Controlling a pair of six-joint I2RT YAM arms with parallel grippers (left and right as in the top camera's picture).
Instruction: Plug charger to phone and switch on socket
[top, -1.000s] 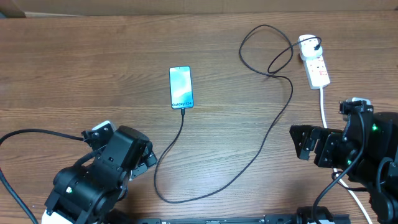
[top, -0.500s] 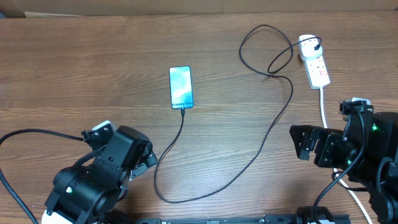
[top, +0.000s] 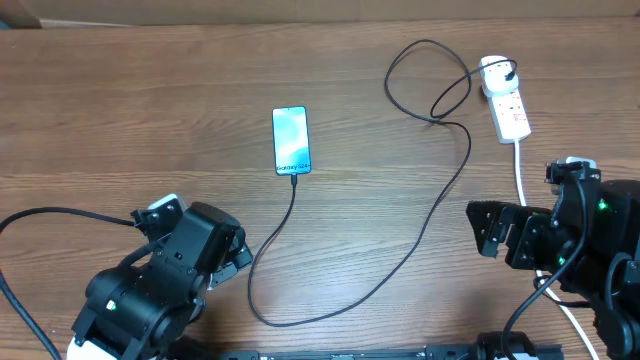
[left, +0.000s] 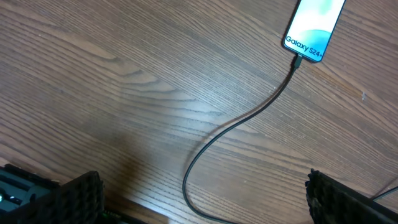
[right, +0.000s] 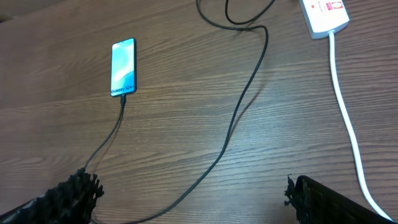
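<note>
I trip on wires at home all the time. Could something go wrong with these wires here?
Maybe. The long black charger cable sprawls in wide loops, so an arm swinging in could snag it and yank the plug out of the phone. The thick white cord runs right beside the right claw, so a bump there might drag the socket.

One phone (top: 291, 140) — one charger (top: 468, 150), one socket (top: 510, 112)
</note>
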